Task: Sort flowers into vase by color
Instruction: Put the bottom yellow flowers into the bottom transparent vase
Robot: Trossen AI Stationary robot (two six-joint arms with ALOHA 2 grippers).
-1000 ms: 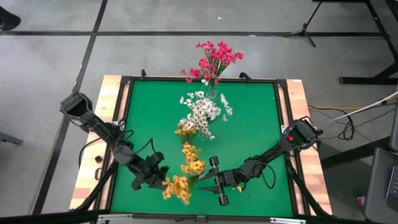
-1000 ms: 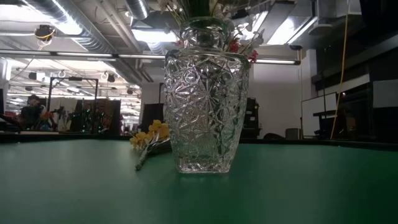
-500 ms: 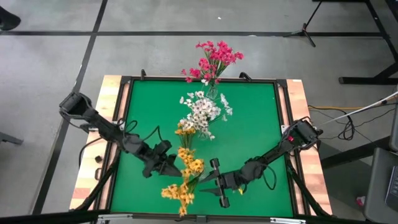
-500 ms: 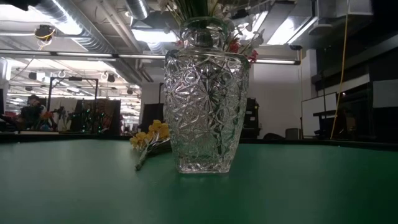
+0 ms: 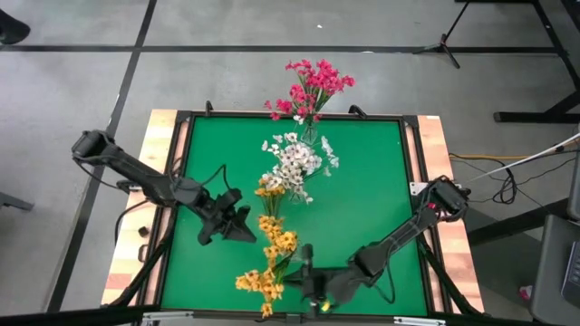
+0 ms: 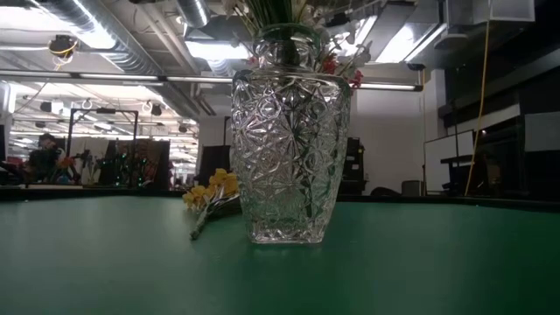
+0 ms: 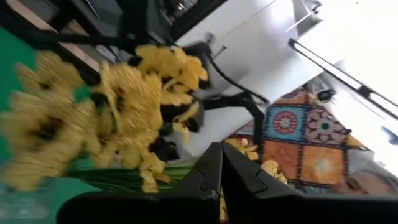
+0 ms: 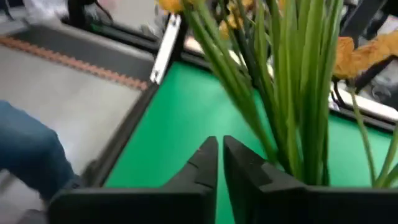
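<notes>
Yellow-orange sprigs form a line: a near bunch and a middle cluster, raised in a glass vase, and a far cluster lying on the green mat. White blossoms and magenta-pink blossoms stand upright farther back. The low view shows a cut-glass vase with a yellow sprig lying beside it. My left gripper is shut, just left of the middle cluster. My right gripper is shut, well above the mat by the near bunch's green stems, which run past beside its fingers.
A dark raised frame borders the green mat, with wooden table edges outside it. Cables hang from both arms. The mat's right half is bare green. A blue-clad leg of a person shows beyond the table's edge.
My left gripper has drawn back from the near yellow bunch, moving toward the far edge to beside the middle cluster. My right gripper has slid toward the left and near edges, closer to the stems. The near bunch has shifted slightly toward the near edge.
</notes>
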